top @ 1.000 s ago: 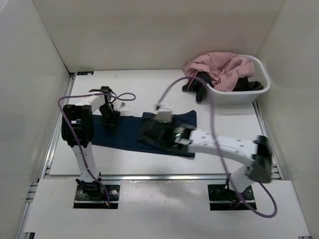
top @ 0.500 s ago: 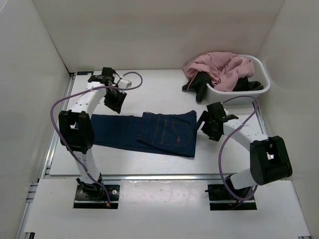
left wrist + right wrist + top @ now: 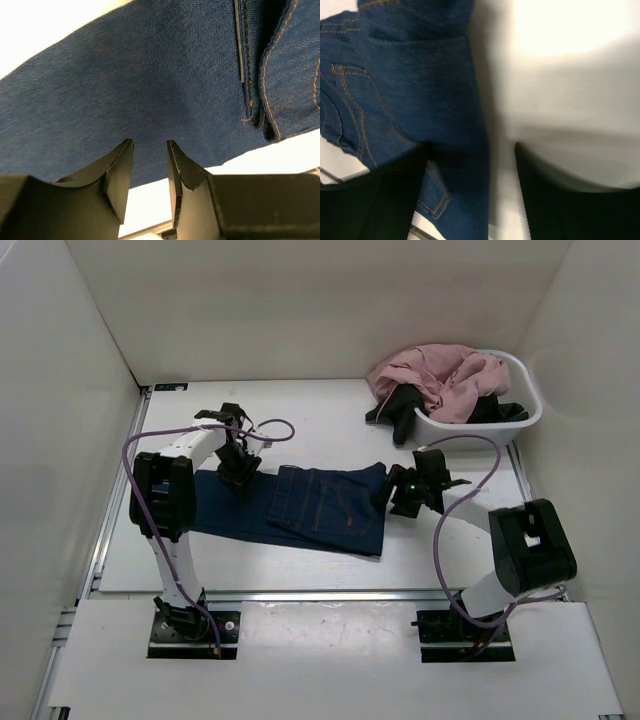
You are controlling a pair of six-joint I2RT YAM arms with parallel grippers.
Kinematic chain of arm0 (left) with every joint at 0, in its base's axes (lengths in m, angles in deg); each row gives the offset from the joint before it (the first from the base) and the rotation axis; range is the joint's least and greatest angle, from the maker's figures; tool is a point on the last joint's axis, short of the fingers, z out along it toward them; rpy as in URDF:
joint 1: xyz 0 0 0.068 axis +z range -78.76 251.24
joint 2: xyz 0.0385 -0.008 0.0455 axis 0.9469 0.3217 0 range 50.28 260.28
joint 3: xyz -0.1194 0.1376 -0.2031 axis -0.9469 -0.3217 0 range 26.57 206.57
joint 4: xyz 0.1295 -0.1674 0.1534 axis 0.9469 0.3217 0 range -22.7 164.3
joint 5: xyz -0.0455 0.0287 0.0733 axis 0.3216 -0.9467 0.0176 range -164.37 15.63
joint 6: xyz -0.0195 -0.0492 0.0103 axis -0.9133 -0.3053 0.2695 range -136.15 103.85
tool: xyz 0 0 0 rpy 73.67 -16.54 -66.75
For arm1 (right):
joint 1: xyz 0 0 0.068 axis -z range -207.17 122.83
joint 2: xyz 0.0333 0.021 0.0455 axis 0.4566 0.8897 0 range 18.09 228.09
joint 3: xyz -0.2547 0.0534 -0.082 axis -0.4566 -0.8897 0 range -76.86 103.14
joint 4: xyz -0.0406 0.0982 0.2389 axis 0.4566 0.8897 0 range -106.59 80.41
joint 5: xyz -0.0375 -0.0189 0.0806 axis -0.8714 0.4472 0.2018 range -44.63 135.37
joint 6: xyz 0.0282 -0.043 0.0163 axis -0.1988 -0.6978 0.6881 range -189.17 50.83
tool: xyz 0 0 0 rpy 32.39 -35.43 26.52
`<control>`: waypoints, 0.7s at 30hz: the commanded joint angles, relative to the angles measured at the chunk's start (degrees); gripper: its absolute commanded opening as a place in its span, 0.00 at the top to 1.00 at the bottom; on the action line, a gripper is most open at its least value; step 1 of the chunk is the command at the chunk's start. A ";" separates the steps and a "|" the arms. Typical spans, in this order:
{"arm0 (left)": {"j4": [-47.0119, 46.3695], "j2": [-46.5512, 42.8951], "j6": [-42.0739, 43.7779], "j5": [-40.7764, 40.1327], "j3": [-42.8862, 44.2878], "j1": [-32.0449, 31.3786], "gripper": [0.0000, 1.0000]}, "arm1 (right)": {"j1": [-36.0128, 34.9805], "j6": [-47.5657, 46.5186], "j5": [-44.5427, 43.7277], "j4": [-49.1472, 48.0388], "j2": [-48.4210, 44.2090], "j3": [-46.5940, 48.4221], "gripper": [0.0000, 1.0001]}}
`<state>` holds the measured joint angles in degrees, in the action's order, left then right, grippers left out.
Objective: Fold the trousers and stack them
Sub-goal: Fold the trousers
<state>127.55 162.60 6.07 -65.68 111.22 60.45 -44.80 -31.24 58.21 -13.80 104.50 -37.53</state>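
While the white table (image 3: 300,420) lay under both arms, the trousers (image 3: 330,505) rested flat on it, folded, between the two grippers; a white basket (image 3: 527,392) stood beyond the right gripper (image 3: 402,492), holding a pink garment (image 3: 440,375), with a black garment (image 3: 395,412) spilling over its rim; the right gripper's jaws gaped wide at the folded end, the denim's edge lying between them; the left gripper (image 3: 240,470) hung low over the leg, fingers (image 3: 120,170) narrowly parted, gripping nothing.
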 commanded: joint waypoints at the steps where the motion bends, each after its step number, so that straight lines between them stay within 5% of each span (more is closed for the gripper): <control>1: -1.27 -1.39 0.02 -1.31 -0.97 1.20 0.56 | -0.21 -1.37 1.57 3.10 7.79 1.88 0.38; 3: -1.27 -2.00 0.02 -0.78 -0.97 2.77 0.56 | -0.21 -1.37 3.49 3.10 9.56 1.89 0.49; 5: -1.27 -3.32 0.02 -0.78 -1.49 4.01 0.56 | 1.10 -0.59 3.51 4.32 9.57 2.42 0.81; 8: -1.27 -4.99 0.55 -1.39 -3.42 4.81 0.56 | 2.94 -0.58 1.67 6.43 6.33 2.42 0.98; 13: -2.85 -6.14 1.60 -3.59 -7.47 5.34 0.56 | 5.14 -3.65 0.09 13.98 1.93 7.06 1.00; 21: -4.00 -5.52 1.07 -7.37 -7.65 5.86 0.54 | 12.09 -12.35 -17.49 57.12 -7.48 34.64 1.00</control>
<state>125.04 160.41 6.95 -71.51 103.24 65.94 -34.87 -38.47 49.27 24.58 101.92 -11.80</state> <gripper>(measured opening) 0.454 0.015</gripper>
